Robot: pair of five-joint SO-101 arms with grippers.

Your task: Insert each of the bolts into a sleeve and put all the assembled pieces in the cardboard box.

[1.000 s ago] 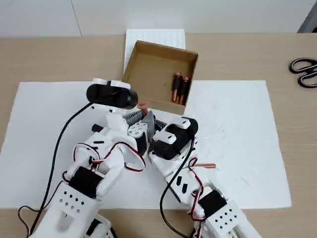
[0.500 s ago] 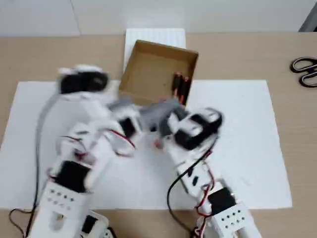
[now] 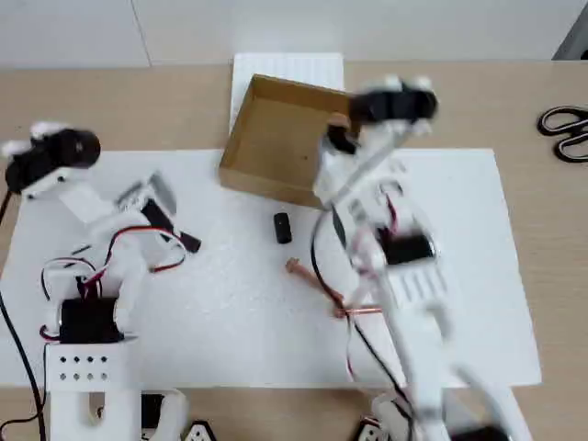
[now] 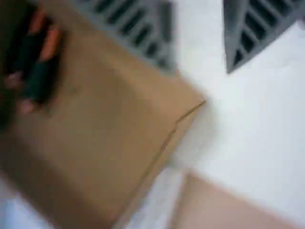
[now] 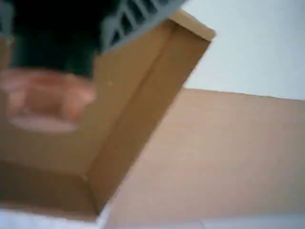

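Note:
The cardboard box [image 3: 271,138] stands at the back of the white paper [image 3: 478,276]. My right gripper [image 3: 333,147] hangs over the box's right side; in the right wrist view this gripper [image 5: 71,47] is shut on an assembled piece [image 5: 43,100], a black sleeve with a copper bolt end, above the box's inner corner [image 5: 95,186]. My left gripper [image 3: 152,195] is over the paper's left part, its jaws open and empty [image 4: 195,28]. Two assembled pieces [image 4: 38,62] lie in the box. A loose black sleeve [image 3: 282,228] and two copper bolts [image 3: 294,268] [image 3: 363,310] lie on the paper.
Scissors [image 3: 565,129] lie on the wooden table at the far right. A white notepad [image 3: 289,69] sits behind the box. The right arm [image 3: 395,257] stretches across the paper's middle right, and black cables trail near the front edge.
The two grippers, together in front of the box a second ago, have parted. The left arm swung back to the left; the right arm swung out over the box. A sleeve and bolt are uncovered.

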